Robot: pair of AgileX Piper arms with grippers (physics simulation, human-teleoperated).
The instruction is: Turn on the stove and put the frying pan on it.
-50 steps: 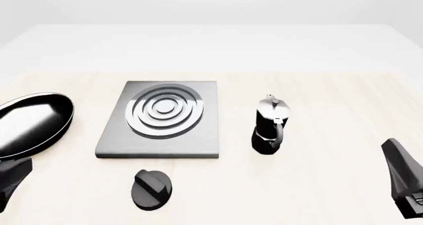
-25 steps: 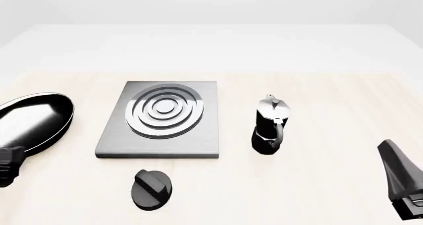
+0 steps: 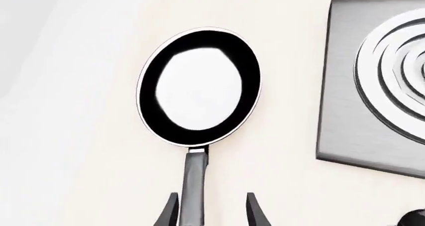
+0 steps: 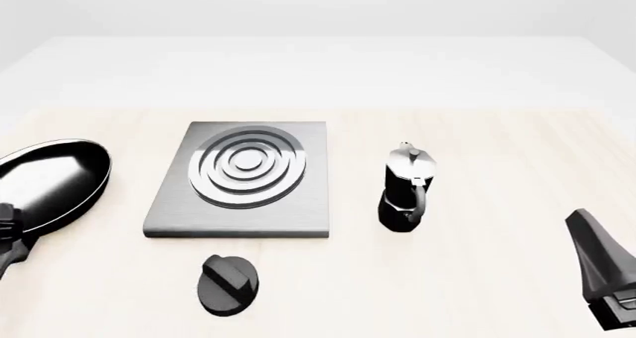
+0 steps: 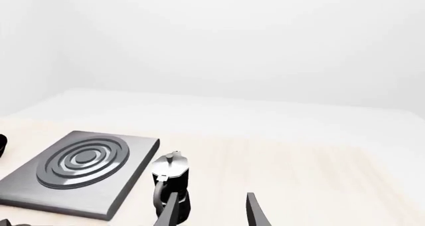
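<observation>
The frying pan (image 4: 52,180) is glossy black and lies flat at the table's left, its handle (image 3: 193,182) pointing back toward me. My left gripper (image 3: 211,214) is open, and its fingers (image 3: 256,212) straddle the handle's near end without closing on it. It shows only as a dark piece at the left edge of the front view (image 4: 6,237). The stove (image 4: 243,178) is a grey slab with silver rings at centre-left, and its black knob (image 4: 229,284) lies in front of it. My right gripper (image 5: 211,214) is open and empty, low at the front right (image 4: 588,234).
A black-and-silver moka pot (image 4: 406,187) stands upright right of the stove, straight ahead of the right gripper in the right wrist view (image 5: 171,183). The stove also shows in the left wrist view (image 3: 371,86) and the right wrist view (image 5: 79,171).
My left gripper has moved forward along the left edge to the pan's handle. The right gripper has shifted slightly. Pan, stove, knob and pot have not moved.
</observation>
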